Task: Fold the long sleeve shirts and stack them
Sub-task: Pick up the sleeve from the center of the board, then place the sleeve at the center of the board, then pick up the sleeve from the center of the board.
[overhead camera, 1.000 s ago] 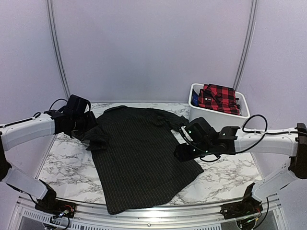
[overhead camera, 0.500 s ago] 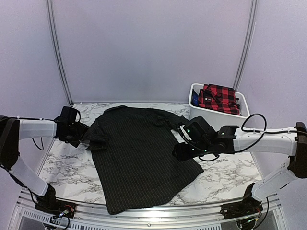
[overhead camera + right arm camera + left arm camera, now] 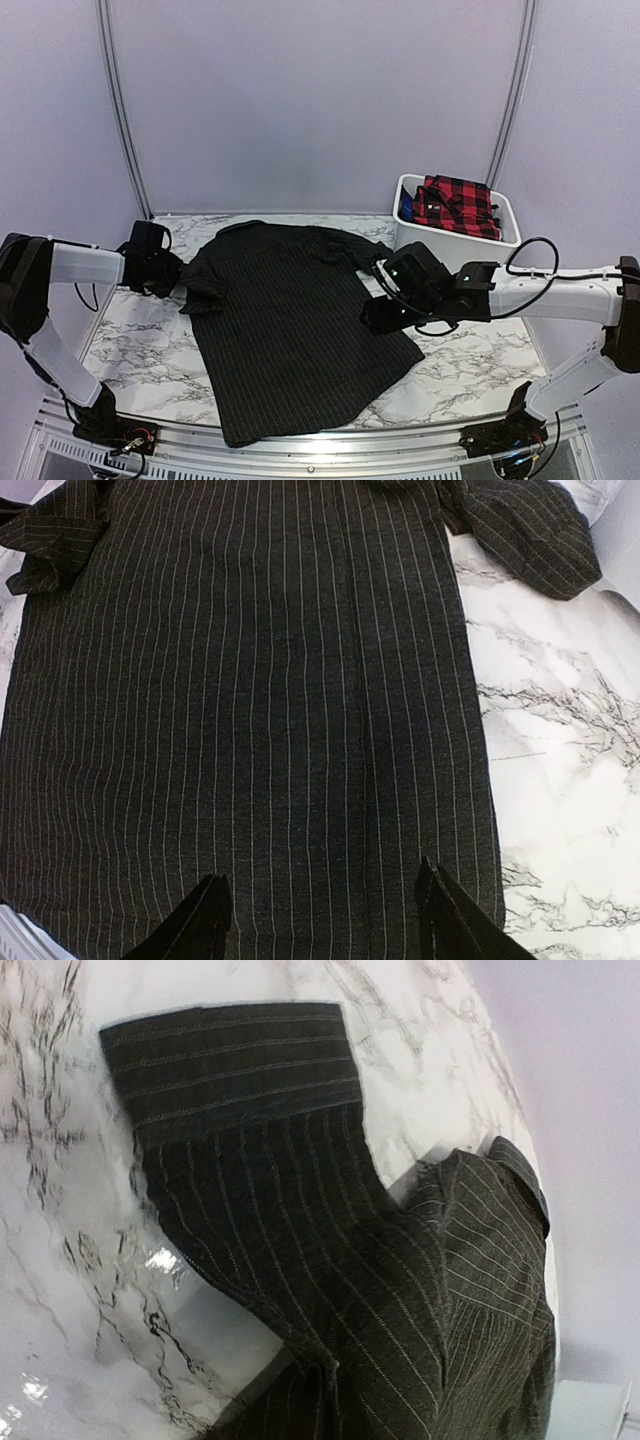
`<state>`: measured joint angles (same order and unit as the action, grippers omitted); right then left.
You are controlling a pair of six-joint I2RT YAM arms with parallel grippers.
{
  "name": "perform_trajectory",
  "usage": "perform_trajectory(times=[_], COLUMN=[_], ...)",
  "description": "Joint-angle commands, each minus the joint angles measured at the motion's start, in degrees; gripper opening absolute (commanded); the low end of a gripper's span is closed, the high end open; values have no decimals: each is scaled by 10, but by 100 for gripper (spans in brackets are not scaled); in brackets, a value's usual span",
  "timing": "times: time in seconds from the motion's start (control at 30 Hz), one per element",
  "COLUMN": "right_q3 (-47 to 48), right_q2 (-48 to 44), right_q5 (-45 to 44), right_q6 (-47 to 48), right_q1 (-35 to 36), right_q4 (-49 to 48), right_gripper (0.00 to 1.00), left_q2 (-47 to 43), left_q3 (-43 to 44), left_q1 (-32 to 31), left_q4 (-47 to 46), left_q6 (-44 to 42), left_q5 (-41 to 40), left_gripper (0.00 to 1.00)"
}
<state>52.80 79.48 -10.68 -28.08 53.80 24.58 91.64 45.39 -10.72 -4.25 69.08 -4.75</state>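
A black pinstriped long sleeve shirt [image 3: 290,320] lies spread flat on the marble table [image 3: 140,345], collar to the back. My left gripper [image 3: 172,272] is low at its left sleeve [image 3: 250,1160]. It is shut on the sleeve cloth, which bunches into a pinch at the bottom of the left wrist view, hiding the fingers. The cuff [image 3: 230,1060] lies flat on the marble. My right gripper [image 3: 320,880] hovers open over the shirt's body [image 3: 250,680] near its right edge, touching nothing. A red-and-black plaid shirt [image 3: 457,205] lies in the bin.
A white bin [image 3: 405,235] stands at the back right of the table, close behind the right arm [image 3: 520,295]. The shirt's right sleeve [image 3: 520,525] lies stretched out toward the bin. Bare marble shows left and right of the shirt.
My left arm has dropped and drawn back to the left, down to the shirt's left sleeve, and its jaws have closed on the cloth. The right arm has stayed put.
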Motion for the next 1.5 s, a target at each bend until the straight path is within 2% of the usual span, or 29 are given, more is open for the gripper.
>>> perform_trajectory(times=[0.0,0.17,0.33,0.37,0.53,0.6,0.67,0.8,0.87,0.97,1.1,1.23,1.47], right_q3=[8,9,13,14,31,38,41,43,45,48,52,58,55], right_q2=[-18,-13,-8,-6,20,26,28,30,33,37,42,46,36], right_q5=[-15,-20,-23,-22,-11,-9,-10,-9,-6,-3,1,4,-1], right_q6=[-6,-4,-5,-6,2,4,5,3,4,4,5,5,2], right_q1=[6,6,6,6,6,5,6,6,6,7,8,10,11], right_q4=[10,10,5,3,-2,-1,-1,-2,-3,-4,-9,-10,-10], right_gripper=[59,59,59,59,59,59,59,59,59,59,59,59,59], left_q2=[-55,-68,-70,-66,-56,-87,-125,-198,-220,-226,-182,-107,-12], left_q3=[35,80,45,35,5,-4,-10,-10,-10,-21,2,27,67], left_q1=[-29,-138,-253,-270,-309,-310,-310,-306,-284,-225,-169,-119,-73], left_q4=[20,92,105,106,117,117,119,166,200,207,193,157,128], left_q6=[-109,-245,-307,-314,-330,-315,-294,-239,-212,-205,-237,-270,-308], left_q5=[-47,-59,-36,-27,-10,-16,-26,-96,-125,-101,-77,-21,18], left_gripper=[0,0,0,4,47,60,67,69,70,68,67,66,69])
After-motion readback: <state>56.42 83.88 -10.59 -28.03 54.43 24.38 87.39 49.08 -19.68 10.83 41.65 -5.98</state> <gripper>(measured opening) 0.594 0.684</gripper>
